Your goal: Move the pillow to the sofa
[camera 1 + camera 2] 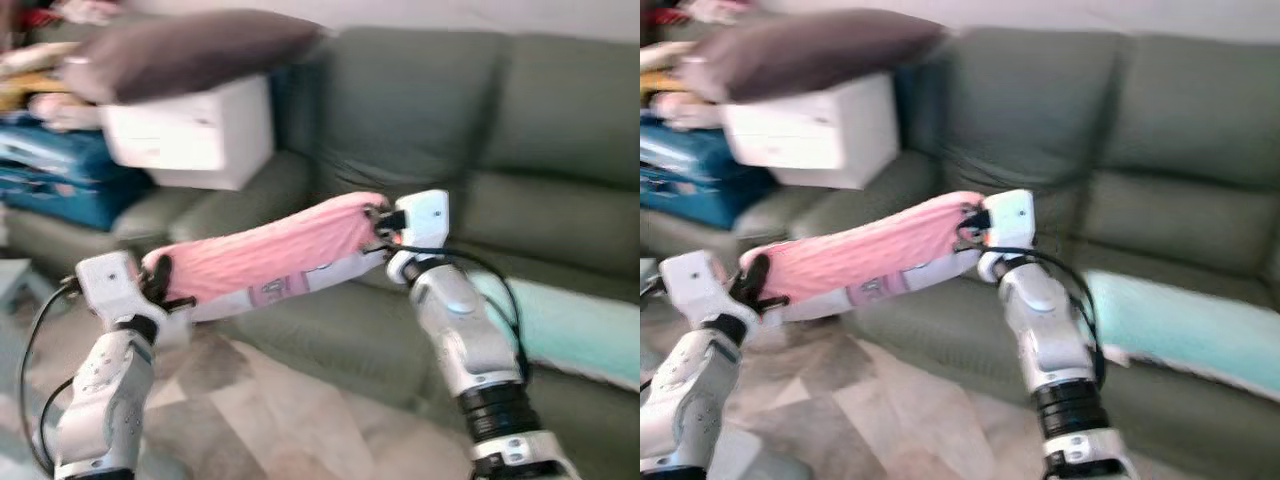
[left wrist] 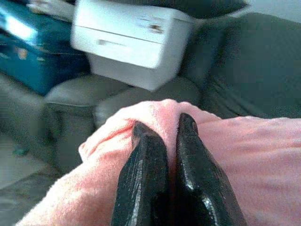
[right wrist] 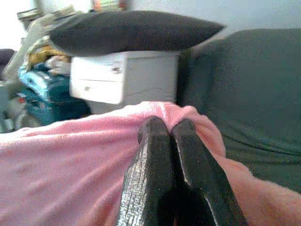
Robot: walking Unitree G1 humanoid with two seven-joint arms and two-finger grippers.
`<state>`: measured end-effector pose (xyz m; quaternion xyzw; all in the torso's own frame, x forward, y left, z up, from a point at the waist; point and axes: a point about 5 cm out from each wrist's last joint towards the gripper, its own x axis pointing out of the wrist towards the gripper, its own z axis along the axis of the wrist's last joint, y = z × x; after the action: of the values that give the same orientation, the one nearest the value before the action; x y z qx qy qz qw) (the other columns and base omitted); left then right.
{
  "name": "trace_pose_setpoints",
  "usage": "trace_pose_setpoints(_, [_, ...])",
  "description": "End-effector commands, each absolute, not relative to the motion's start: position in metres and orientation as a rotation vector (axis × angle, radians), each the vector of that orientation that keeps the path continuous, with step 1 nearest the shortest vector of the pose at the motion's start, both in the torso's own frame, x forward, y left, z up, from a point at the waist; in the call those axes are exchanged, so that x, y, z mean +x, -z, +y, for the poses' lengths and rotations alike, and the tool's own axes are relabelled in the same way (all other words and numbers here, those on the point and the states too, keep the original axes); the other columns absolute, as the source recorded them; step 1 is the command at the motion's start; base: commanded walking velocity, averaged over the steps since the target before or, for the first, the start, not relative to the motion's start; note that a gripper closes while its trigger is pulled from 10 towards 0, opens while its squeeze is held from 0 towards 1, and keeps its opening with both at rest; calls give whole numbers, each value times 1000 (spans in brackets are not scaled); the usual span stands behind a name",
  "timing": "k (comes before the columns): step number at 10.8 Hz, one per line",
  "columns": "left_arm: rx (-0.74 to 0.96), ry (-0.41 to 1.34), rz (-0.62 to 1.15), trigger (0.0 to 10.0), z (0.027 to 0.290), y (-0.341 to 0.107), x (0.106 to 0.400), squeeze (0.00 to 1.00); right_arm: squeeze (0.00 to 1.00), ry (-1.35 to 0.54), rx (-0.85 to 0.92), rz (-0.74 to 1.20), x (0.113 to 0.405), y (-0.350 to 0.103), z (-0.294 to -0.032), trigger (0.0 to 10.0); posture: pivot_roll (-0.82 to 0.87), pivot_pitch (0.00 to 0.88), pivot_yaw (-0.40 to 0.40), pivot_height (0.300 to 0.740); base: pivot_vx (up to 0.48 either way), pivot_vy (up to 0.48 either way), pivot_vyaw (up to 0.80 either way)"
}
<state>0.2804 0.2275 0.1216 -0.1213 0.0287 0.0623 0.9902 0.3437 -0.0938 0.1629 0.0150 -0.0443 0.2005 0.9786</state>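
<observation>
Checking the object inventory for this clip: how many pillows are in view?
2. The pink pillow hangs in front of the green sofa, pinched at its ends by the left gripper and right gripper. A dark pillow lies atop the white box. Others may be hidden.

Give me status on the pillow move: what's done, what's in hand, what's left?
Done: the pink pillow is picked up, left gripper and right gripper each pinching an end. In hand: it hangs in the air in front of the green sofa. Left: carry it over the seat cushion, set it down and release.
</observation>
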Motion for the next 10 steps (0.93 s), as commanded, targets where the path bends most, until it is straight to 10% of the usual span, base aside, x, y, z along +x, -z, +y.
trace_pose_setpoints(1, [-237,-146,44,10000,233,-125,281,0,0,-385,23,-134,346,-175,-99,10000,-218,0,60,740,386,285,0])
trace_pose_setpoints(10, [-237,-146,44,10000,233,-125,281,0,0,-385,23,-134,346,-175,-99,10000,-218,0,60,740,386,285,0])
